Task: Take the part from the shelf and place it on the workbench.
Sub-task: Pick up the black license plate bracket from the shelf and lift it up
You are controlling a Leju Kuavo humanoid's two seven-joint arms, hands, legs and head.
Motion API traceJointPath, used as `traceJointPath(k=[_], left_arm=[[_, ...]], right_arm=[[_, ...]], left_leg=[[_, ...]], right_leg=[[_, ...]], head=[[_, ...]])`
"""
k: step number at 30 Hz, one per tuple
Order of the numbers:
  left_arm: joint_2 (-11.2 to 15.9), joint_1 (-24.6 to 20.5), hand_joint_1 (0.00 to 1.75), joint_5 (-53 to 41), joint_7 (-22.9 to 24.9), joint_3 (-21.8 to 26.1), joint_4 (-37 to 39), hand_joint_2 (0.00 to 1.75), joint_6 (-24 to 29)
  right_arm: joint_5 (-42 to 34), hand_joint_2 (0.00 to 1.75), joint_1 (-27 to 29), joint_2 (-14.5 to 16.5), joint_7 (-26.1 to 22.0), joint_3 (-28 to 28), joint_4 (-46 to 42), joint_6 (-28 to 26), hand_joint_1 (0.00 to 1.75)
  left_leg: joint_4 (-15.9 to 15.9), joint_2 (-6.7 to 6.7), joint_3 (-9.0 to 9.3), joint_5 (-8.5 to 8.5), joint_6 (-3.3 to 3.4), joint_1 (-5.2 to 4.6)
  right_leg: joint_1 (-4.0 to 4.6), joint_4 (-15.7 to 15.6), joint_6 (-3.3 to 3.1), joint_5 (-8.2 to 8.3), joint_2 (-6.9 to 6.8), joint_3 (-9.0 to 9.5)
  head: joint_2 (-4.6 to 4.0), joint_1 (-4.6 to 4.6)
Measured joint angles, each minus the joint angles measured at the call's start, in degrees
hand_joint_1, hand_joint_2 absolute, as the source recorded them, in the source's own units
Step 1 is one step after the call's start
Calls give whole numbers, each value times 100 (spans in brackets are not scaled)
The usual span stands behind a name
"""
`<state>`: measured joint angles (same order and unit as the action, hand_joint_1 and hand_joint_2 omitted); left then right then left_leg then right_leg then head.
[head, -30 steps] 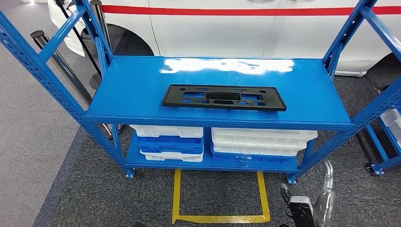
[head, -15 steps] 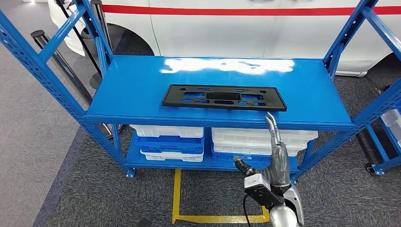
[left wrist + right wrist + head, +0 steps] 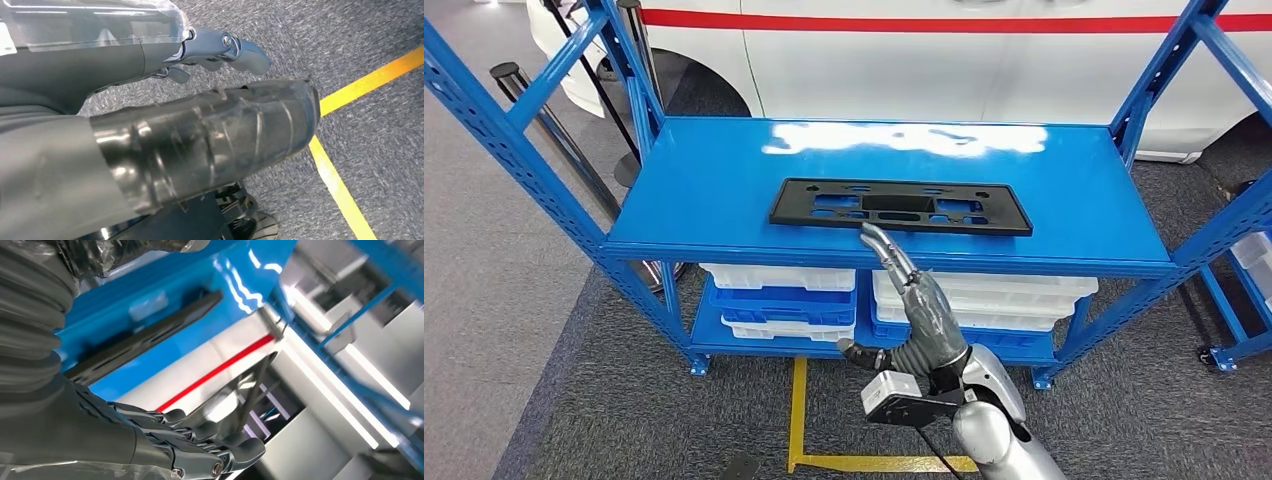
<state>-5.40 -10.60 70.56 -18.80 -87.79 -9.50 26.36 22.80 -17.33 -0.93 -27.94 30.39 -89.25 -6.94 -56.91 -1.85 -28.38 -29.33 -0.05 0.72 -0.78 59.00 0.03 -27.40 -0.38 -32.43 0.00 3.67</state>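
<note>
- One black part point(image 3: 900, 206) lay flat near the front of the blue shelf point(image 3: 724, 170), untouched.
- My right hand point(image 3: 919, 325) was just short of its front edge, fingers apart, empty.
- Left hand point(image 3: 220, 47) hung over the floor, empty; couldn't tell how far its fingers were curled.
- Worry: the thin plate could slide away instead of lifting.
- Couldn't see any workbench.

We see the right robot hand point(image 3: 921, 318) raised, fingers stretched forward, thumb out sideways, holding nothing. Our left robot hand point(image 3: 220, 47) hangs low; we can't tell how far its fingers are curled.
</note>
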Motion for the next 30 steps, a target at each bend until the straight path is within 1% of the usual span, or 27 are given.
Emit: traceJointPath(k=[4,8,10,12,13,14,16,17,18,19,20,21,22,23,24,26,27,28,29,30], left_arm=[[-4,-23,0,-55,44,-63,14,0,-15],[-4,-32,0,-53,61,-81,28,0,-15],[-5,-36,0,-49,63,-81,36,0,-14],[-14,-39,0,-35,61,-81,37,0,-13],[-19,-41,0,-23,56,-81,38,0,-11],[-27,-41,0,-9,49,-81,38,0,-9],[-36,-31,0,26,22,-81,39,0,-6],[-39,-19,0,45,6,-81,39,0,-4],[-39,-7,0,66,-10,-80,39,0,-2],[-41,4,0,85,-23,-80,39,0,0],[-44,13,0,96,-32,-79,39,0,2],[-46,18,0,104,-37,-79,39,0,3],[-50,19,0,108,-41,-79,40,0,6],[-52,18,0,115,-46,-79,41,0,11],[-55,20,0,125,-51,-78,42,0,19],[-58,25,0,163,-61,-76,43,0,36],[-58,27,0,179,-65,-75,44,0,45],[-58,27,0,190,-70,-74,45,0,53],[-58,26,0,194,-74,-74,46,0,60],[-58,29,0,195,-78,-73,49,0,66]], right_arm=[[-187,175,-110,-23,-12,292,158,263,0],[-266,175,-151,-27,-24,445,268,319,0],[-283,175,-169,-26,-24,479,301,320,0],[-312,175,-180,-27,-2,493,320,313,0],[-333,175,-184,-29,25,493,328,304,0],[-354,175,-186,-32,69,493,342,293,0],[-403,175,-176,-47,205,493,394,268,0],[-433,175,-168,-61,289,493,432,263,0],[-466,175,-163,-79,366,493,471,261,0],[-495,175,-164,-96,427,493,506,265,0],[-516,131,-168,-111,466,492,531,268,0],[-530,87,-174,-124,488,488,551,267,0],[-536,44,-184,-133,503,483,566,255,0],[-532,44,-190,-140,526,477,578,233,0],[-525,87,-192,-148,558,468,588,195,0],[-501,175,-195,-155,630,449,594,102,0],[-485,175,-198,-157,656,440,593,58,0],[-466,175,-205,-156,670,434,589,23,0],[-445,175,-211,-156,677,431,582,-11,0],[-418,175,-212,-156,675,429,571,-50,0]], left_leg=[[-35,0,-17,-10,15,-4],[-74,4,-49,-22,40,-5],[-73,4,-64,-11,72,-8],[24,-4,-36,58,138,33],[79,-11,-19,95,170,54],[119,-18,-6,125,191,73],[127,-23,-14,133,203,70],[123,-22,-13,128,200,71],[116,-19,-6,117,193,76],[101,-14,8,96,175,86],[77,-9,25,63,148,98],[50,-5,33,24,113,107],[9,-2,28,-14,72,100],[-22,-2,11,-40,36,88],[-39,-6,-10,-53,6,76],[-41,-25,-21,-77,-43,74],[-74,-16,-25,-121,-63,82],[-195,6,-68,-207,-79,89],[-456,42,-190,-348,-88,91],[-833,83,-378,-515,-84,89]], right_leg=[[-17,-7,11,8,2,-3],[-19,-8,36,23,-2,-10],[-20,-29,71,45,-4,-8],[-16,-11,119,21,1,-19],[-13,108,140,-57,6,-78],[-15,356,159,-191,11,-201],[-27,1090,195,-488,16,-586],[-38,1382,213,-545,16,-757],[-53,1476,227,-482,15,-841],[-71,1339,238,-305,13,-814],[-89,1001,247,-51,5,-689],[-96,646,251,136,-9,-542],[-89,335,235,245,-19,-411],[-78,162,203,269,-27,-347],[-60,123,161,218,-24,-340],[-49,113,67,190,5,-355],[-53,102,29,181,17,-343],[-59,87,-10,175,25,-324],[-62,73,-45,170,28,-303],[-53,69,-70,161,30,-292]], head=[[0,-1],[0,-1],[0,-2],[0,1],[0,3],[0,6],[0,8],[0,8],[0,7],[0,8],[0,8],[0,8],[0,8],[0,7],[0,8],[0,7],[0,5],[0,0],[0,-5],[0,-10]])
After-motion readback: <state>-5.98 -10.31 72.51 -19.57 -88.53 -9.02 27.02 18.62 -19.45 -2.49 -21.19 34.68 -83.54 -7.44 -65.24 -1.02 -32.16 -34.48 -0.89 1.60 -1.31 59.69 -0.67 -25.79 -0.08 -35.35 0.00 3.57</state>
